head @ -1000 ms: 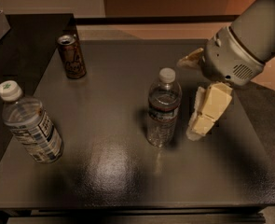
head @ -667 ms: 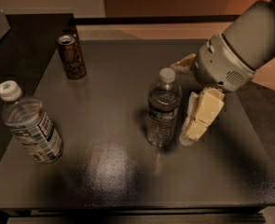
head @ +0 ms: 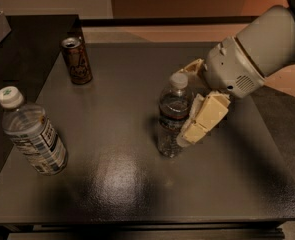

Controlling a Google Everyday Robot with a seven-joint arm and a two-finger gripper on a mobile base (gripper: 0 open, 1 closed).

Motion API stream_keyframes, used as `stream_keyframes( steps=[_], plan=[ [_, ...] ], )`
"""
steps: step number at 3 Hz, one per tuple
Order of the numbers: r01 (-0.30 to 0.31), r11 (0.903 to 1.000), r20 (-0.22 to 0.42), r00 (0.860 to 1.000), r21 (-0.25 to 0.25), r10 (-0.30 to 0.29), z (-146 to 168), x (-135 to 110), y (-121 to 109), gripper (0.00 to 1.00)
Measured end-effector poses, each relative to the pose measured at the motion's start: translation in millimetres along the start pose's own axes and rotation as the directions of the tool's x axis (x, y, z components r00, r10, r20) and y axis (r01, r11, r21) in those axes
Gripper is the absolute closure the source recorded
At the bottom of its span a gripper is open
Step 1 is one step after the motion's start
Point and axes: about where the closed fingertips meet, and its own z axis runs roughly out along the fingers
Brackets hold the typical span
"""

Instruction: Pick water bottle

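Observation:
The water bottle [head: 171, 116] is slim and clear, with a white cap and a dark band around its middle. It stands upright near the middle of the dark table [head: 122, 184]. My gripper [head: 187, 104] comes in from the right on a grey arm and is open. Its near cream finger [head: 203, 119] lies against the bottle's right side. The far finger [head: 191, 67] shows behind the bottle at cap height. The bottle stands on the table between the fingers.
A fatter clear bottle [head: 31, 134] with a printed white-and-blue label stands at the left front. A brown drink can [head: 77, 60] stands at the back left. A second dark surface [head: 22, 49] adjoins the table on the left. The table's front edge is close below.
My gripper has moved left toward the water bottle, and its near finger now reaches the bottle's side. The bottle, the can and the fat bottle have not moved.

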Motion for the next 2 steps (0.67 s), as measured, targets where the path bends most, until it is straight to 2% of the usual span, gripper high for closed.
stream_keyframes(
  steps=[2],
  plan=[
    [0.000,1.0000,0.054,0.999,-0.004,0.000,-3.5,-9.8,-2.2,0.64]
  ],
)
